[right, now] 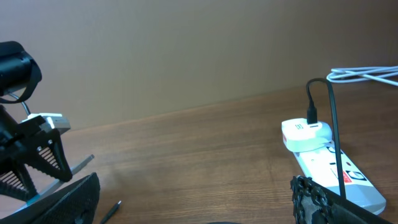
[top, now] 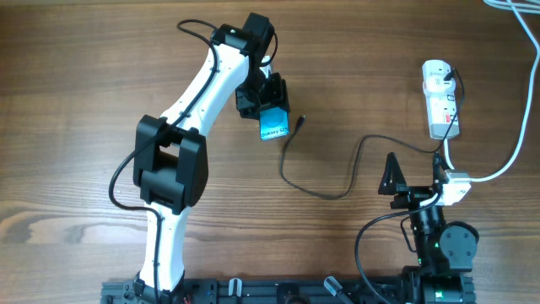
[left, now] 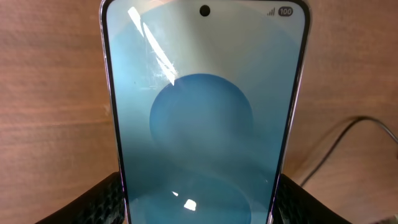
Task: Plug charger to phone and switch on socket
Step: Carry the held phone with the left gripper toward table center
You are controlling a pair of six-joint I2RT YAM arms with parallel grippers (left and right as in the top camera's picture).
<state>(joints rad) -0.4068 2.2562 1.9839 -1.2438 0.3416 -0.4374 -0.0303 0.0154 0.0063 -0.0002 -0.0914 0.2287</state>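
Note:
My left gripper (top: 271, 108) is shut on the phone (top: 272, 125), whose blue screen is lit. In the left wrist view the phone (left: 205, 112) fills the frame between my two fingers (left: 202, 208). The black charger cable's free plug (top: 301, 120) lies on the table just right of the phone, apart from it. The cable (top: 325, 192) loops to a white adapter (right: 303, 133) plugged into the white socket strip (top: 440, 103). My right gripper (top: 422, 179) is open and empty, below the strip; its fingers frame bare wood (right: 196, 208).
The strip's white mains lead (top: 516, 143) runs along the right edge and off the top right corner. The wooden table (top: 76, 76) lies bare to the left. The plug tip also shows in the right wrist view (right: 112, 208).

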